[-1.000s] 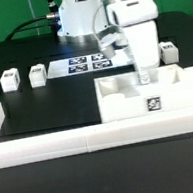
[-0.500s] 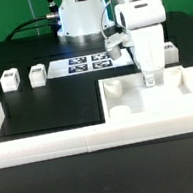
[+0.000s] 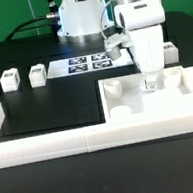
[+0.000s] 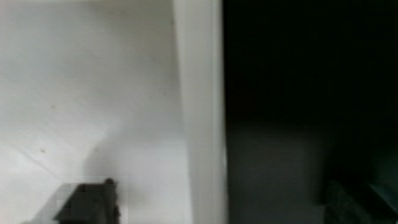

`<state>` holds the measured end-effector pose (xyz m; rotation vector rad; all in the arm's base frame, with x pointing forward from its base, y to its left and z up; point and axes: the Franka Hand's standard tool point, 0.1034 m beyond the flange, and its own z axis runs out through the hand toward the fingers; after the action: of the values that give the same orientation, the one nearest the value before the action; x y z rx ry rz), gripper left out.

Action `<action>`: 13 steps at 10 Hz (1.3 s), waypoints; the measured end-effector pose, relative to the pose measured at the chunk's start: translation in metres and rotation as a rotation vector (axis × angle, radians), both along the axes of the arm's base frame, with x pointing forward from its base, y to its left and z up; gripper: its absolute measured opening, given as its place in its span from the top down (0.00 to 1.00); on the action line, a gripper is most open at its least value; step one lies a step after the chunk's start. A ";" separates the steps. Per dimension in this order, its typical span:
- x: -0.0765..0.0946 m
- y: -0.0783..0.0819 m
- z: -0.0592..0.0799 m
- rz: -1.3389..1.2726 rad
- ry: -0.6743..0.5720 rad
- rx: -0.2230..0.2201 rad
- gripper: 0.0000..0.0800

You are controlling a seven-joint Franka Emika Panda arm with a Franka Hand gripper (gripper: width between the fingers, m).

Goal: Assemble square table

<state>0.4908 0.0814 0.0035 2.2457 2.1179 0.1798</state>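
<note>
The white square table top (image 3: 176,97) lies flat at the exterior view's lower right, hollow side up, with a round socket (image 3: 114,89) showing. My gripper (image 3: 151,82) points straight down over the top's far part. In the wrist view the top's thin white wall (image 4: 199,110) runs between my two dark fingers (image 4: 86,203), which stand wide apart. The gripper (image 4: 221,205) is open and holds nothing. Two white tagged leg blocks (image 3: 9,80) (image 3: 37,72) stand at the far left. A third (image 3: 168,52) shows behind my gripper. The fourth is hidden.
The long white border wall (image 3: 51,144) runs along the front and up the left side; the top rests against it. The marker board (image 3: 87,61) lies at the back centre, before the arm's base. The mat is black.
One second ago the top stood tilted up with its tagged side toward the camera; it now lies flat. My gripper has shifted slightly right. My gripper has opened in the last half second.
</note>
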 end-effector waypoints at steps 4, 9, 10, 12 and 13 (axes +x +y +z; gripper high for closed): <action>0.000 0.000 0.000 0.000 0.000 0.000 0.19; -0.001 0.003 0.005 -0.032 0.000 0.003 0.19; -0.004 0.011 0.019 -0.051 -0.011 0.004 0.19; -0.018 0.025 0.040 -0.108 0.000 -0.001 0.19; -0.019 0.037 0.054 -0.143 0.011 -0.013 0.19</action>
<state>0.4717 0.1180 0.0578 2.3846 1.9474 0.1478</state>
